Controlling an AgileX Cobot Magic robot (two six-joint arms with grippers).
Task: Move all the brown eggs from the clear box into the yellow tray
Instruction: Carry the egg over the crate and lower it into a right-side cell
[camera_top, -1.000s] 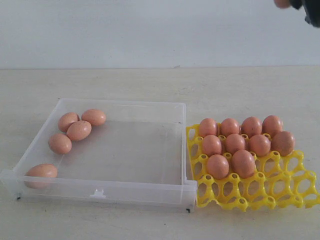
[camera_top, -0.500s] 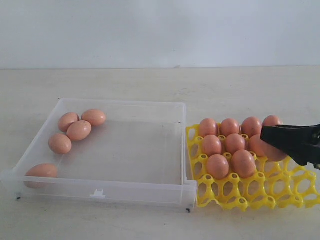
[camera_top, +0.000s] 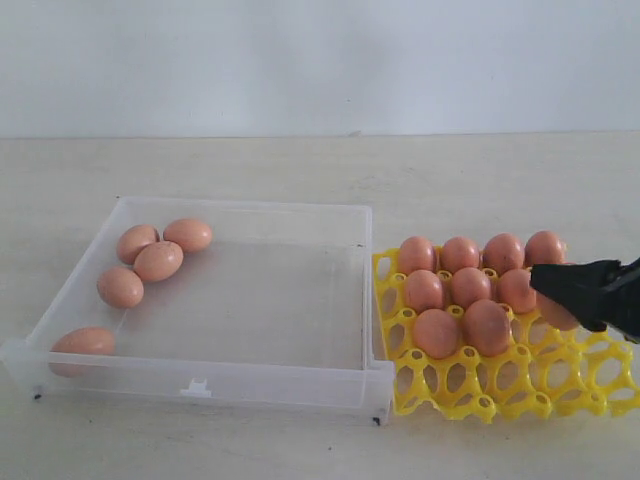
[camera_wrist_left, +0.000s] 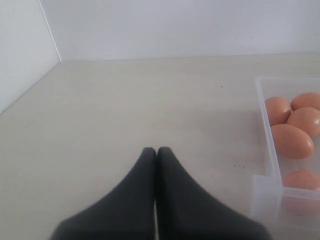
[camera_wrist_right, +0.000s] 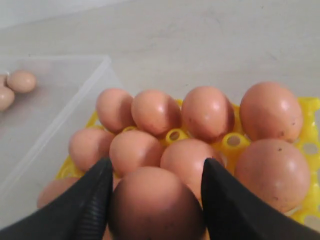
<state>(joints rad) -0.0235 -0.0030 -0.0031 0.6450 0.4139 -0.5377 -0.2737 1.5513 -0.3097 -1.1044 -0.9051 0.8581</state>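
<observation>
One brown egg sits between the two black fingers of the right pincer. Both fingers press on its sides, so the pincer is holding it. The pincer is over the right side of the yellow tray. It is hard to tell if the egg is down in a cup or just above one. Around it, more brown eggs sit in the tray's cups: four in the far row, more in the row next to it, and two in a nearer row toward the left. The tray lies on the pale table, with its left edge just beside the right wall of the clear box. Five eggs lie in the box, all on its left side. Four eggs are bunched close together near the far left corner, and one egg lies alone in the near left corner. The left pincer has its two fingers pressed together with nothing between them. It hangs over the table, off to the left of the box.
</observation>
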